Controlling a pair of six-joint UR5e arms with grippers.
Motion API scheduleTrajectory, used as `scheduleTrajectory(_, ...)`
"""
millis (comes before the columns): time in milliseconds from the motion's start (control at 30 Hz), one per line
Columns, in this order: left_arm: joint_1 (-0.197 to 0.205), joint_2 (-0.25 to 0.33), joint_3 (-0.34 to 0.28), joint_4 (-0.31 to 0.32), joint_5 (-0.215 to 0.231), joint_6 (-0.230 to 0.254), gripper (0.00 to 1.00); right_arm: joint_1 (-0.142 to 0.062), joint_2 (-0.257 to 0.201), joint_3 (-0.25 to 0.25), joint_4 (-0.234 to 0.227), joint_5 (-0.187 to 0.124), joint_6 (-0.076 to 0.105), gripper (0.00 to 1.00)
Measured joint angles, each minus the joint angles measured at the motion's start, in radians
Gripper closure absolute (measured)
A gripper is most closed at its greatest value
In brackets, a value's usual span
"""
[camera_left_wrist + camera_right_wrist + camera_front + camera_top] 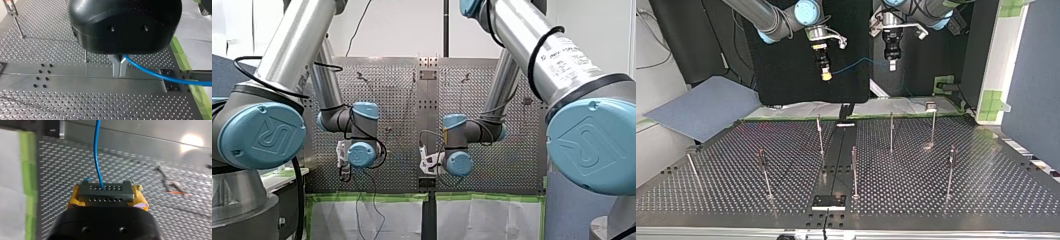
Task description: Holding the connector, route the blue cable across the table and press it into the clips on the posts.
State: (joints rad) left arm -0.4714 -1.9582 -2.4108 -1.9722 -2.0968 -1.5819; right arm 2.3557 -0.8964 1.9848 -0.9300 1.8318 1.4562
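Observation:
High above the table's far edge in the top view, my right gripper [826, 76] and my left gripper [892, 67] hang side by side. A thin blue cable [861, 62] sags between them. In the right wrist view my right gripper [105, 196] is shut with yellow pads [74, 198] on a dark grey connector [105, 190]. The blue cable [97, 150] leaves the connector's face. In the left wrist view my left gripper [119, 74] is shut with metal fingers on the blue cable [160, 75], which runs off to one side. Several thin posts [820, 135] with clips stand below.
More posts [891, 131] [854, 170] [950, 170] [765, 172] are spread over the perforated table [986, 190]. A smooth metal rail [836, 155] runs down the middle to a black plate [829, 201]. A blue-grey mat [706, 110] lies at the top view's left. Green tape [183, 60] edges the table.

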Motion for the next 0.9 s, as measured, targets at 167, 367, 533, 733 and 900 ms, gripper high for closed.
scheduleTrajectory(167,0.001,0.000,0.000,-0.002,0.001,0.000,1.00,0.000,0.012,0.000,0.019,0.000,0.000,1.00)
scheduleTrajectory(367,0.002,0.000,0.000,-0.002,0.001,0.000,1.00,0.000,0.013,0.000,0.021,0.000,0.000,1.00)
scheduleTrajectory(533,-0.007,0.011,0.011,-0.016,0.005,0.014,1.00,-0.001,0.004,-0.010,0.032,0.001,0.000,1.00)
scheduleTrajectory(733,-0.009,0.063,0.028,-0.070,0.016,0.025,1.00,0.028,-0.047,-0.041,0.082,0.002,0.043,1.00)
scheduleTrajectory(900,0.002,0.120,0.045,-0.127,-0.020,0.014,1.00,0.038,-0.102,-0.078,0.138,-0.039,0.077,1.00)
